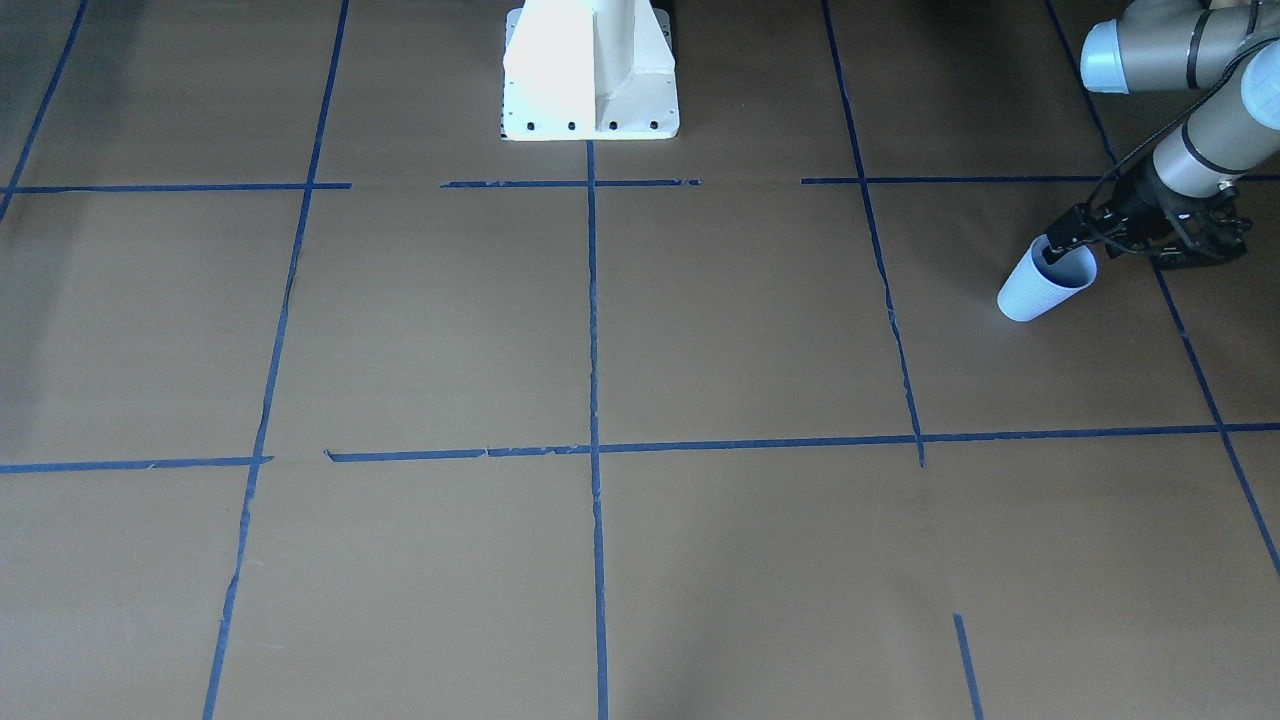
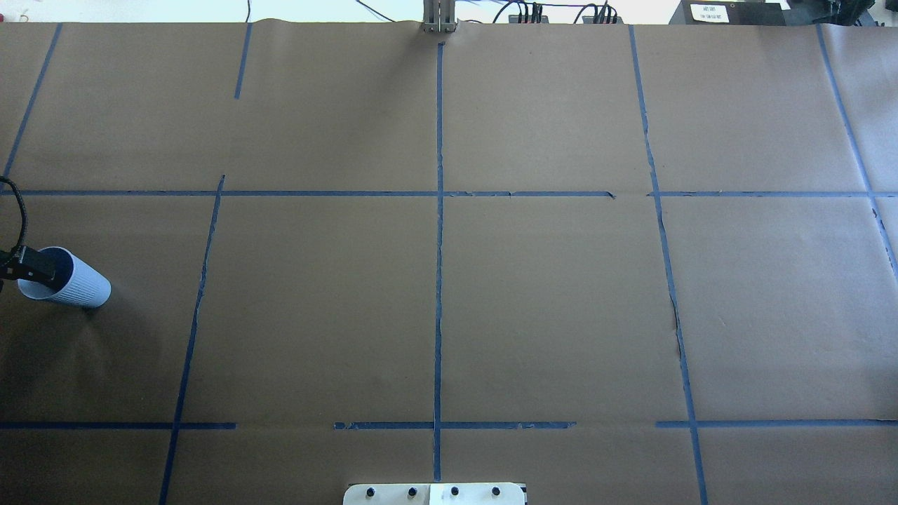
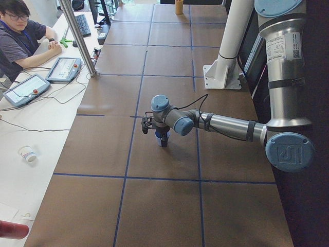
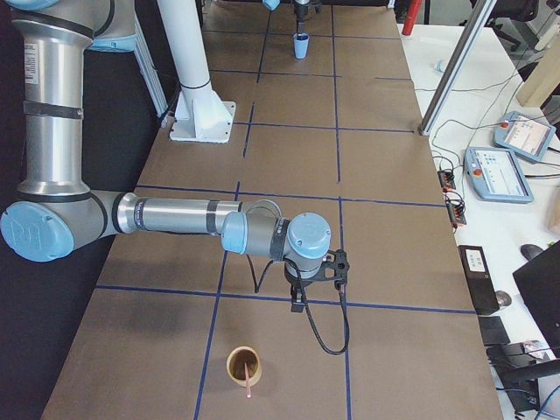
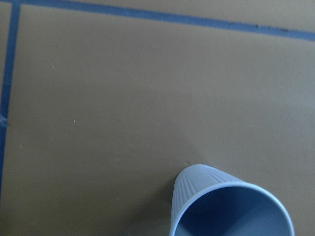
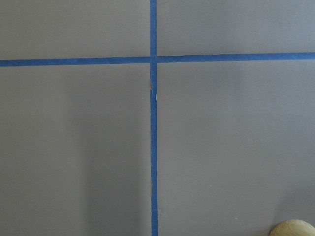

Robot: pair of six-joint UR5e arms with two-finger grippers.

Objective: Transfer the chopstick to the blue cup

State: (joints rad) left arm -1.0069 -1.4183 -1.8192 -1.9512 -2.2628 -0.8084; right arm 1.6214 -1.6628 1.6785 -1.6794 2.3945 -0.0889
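Note:
The blue cup point(image 1: 1040, 288) stands upright near the table's left end; it also shows in the overhead view point(image 2: 70, 284) and, rim up, in the left wrist view point(image 5: 231, 209). My left gripper point(image 1: 1052, 250) sits at its rim with a fingertip inside the mouth, and is still nearly fully open. The pinkish-red chopstick point(image 4: 251, 378) leans in a tan cup point(image 4: 243, 366) at the table's right end, seen only in the exterior right view. My right gripper point(image 4: 302, 302) hovers just beyond that cup. It is open.
The table is covered in brown paper with a grid of blue tape lines point(image 2: 438, 280). The white robot base point(image 1: 590, 70) stands mid-table at the robot's edge. The tan cup's rim point(image 6: 294, 228) shows at the bottom right of the right wrist view. An operator point(image 3: 18, 31) sits opposite.

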